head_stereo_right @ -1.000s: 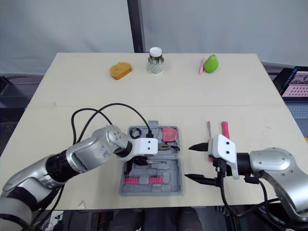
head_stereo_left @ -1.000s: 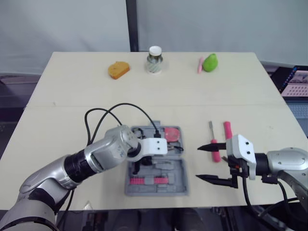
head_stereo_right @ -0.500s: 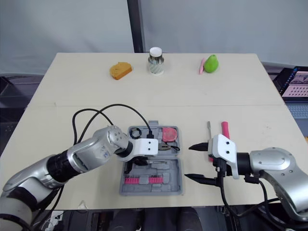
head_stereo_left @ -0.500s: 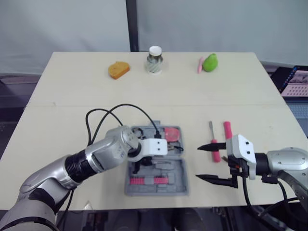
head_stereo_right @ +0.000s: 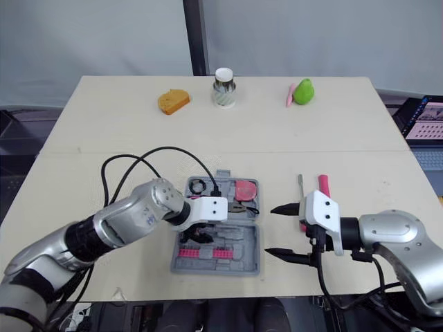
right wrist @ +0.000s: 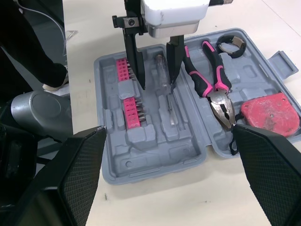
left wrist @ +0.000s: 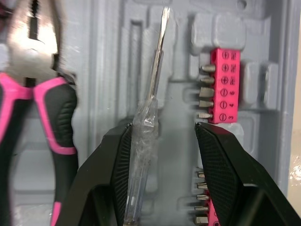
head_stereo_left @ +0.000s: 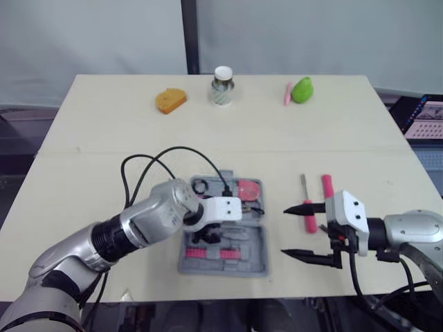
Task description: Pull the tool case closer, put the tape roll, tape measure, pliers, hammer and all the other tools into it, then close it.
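The grey tool case [head_stereo_left: 257,261] lies open near the table's front edge. It holds pink-handled pliers [left wrist: 44,108], a red tape measure [right wrist: 270,110], a black tape roll [right wrist: 231,44] and pink bit strips [left wrist: 221,84]. My left gripper [head_stereo_left: 208,238] is open and reaches down into the case. A clear-handled screwdriver [left wrist: 148,117] lies in its slot between the fingers, against one of them. My right gripper [head_stereo_left: 284,233] hangs open just right of the case. Behind it on the table lie a pink-handled screwdriver [head_stereo_left: 311,214] and the pink hammer handle [head_stereo_left: 327,185], partly hidden by the gripper.
Along the table's far side stand an orange object [head_stereo_left: 170,99], a white-lidded jar [head_stereo_left: 222,86] and a green pear-shaped object [head_stereo_left: 302,90] with a pink stick [head_stereo_left: 287,93] beside it. A black cable [head_stereo_left: 159,162] loops above my left forearm.
The tool case has turned slightly and slid a little farther from the front edge. My right gripper has stayed in place.
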Robot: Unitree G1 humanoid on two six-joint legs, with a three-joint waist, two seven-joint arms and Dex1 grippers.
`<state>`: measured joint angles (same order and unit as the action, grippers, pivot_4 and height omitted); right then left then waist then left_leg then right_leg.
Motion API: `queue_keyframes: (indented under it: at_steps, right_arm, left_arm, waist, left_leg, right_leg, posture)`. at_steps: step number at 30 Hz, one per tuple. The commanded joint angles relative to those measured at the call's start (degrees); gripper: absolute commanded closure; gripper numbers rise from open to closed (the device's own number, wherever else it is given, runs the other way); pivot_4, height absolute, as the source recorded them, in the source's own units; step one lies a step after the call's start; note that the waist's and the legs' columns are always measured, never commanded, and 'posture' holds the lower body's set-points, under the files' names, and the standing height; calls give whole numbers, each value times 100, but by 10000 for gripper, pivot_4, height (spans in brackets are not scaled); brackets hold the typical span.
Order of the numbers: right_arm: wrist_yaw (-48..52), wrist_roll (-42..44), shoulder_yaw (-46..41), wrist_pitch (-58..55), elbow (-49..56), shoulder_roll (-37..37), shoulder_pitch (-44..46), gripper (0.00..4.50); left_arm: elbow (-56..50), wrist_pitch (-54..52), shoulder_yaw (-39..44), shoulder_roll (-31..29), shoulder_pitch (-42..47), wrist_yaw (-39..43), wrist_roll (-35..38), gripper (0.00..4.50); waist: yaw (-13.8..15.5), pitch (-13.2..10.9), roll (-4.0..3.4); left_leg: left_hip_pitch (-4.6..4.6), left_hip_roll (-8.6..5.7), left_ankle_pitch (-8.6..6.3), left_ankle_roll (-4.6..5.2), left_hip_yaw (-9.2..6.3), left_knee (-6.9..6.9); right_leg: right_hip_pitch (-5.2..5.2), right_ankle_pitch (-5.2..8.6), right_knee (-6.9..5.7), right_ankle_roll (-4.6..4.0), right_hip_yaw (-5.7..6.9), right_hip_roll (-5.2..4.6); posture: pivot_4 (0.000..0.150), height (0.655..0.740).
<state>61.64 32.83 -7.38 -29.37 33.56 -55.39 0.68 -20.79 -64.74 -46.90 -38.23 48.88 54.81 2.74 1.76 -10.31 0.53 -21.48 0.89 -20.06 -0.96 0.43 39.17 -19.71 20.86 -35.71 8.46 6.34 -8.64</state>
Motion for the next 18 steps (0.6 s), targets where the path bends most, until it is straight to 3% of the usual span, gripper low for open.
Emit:
queue_keyframes:
  at_steps: [1, 7, 14, 18]
  right_arm:
    - [-34, 133, -158, -33, 146, -8, 27, 0]
    - [-19, 114, -131, -21, 86, 3, 98, 0]
    - [-14, 117, -119, -19, 61, 22, 130, 0]
    - [-25, 155, -177, -77, 85, -10, 141, 0]
  left_arm:
    - [-362, 8, 461, -298, -97, 142, 201, 22190]
    - [-137, 853, 949, -734, -370, 330, 289, 22190]
    - [290, 2987, 2106, -470, -1379, 522, 769, 22190]
    - [651, 3871, 2777, -238, -2315, 702, 1228, 34381]
  waist:
    - [-16, 0, 0]
    - [-1, 0, 0]
    - [-19, 2, -3]
    - [-32, 2, -4]
  left_leg:
    - [0, 0, 0, 0, 0, 0]
    - [1, 0, 0, 0, 0, -1]
    - [1, 1, 0, 0, -5, 0]
    - [6, 2, 0, 0, -3, -5]
  right_leg:
    - [-1, 0, 0, 0, 0, 0]
    - [0, 0, -1, 0, 0, -1]
    - [1, 0, -1, 0, 3, -1]
    - [1, 0, -4, 0, 3, -1]
  posture:
    - [1500, 7400]
    - [1500, 7400]
    - [1500, 7400]
    - [1500, 7400]
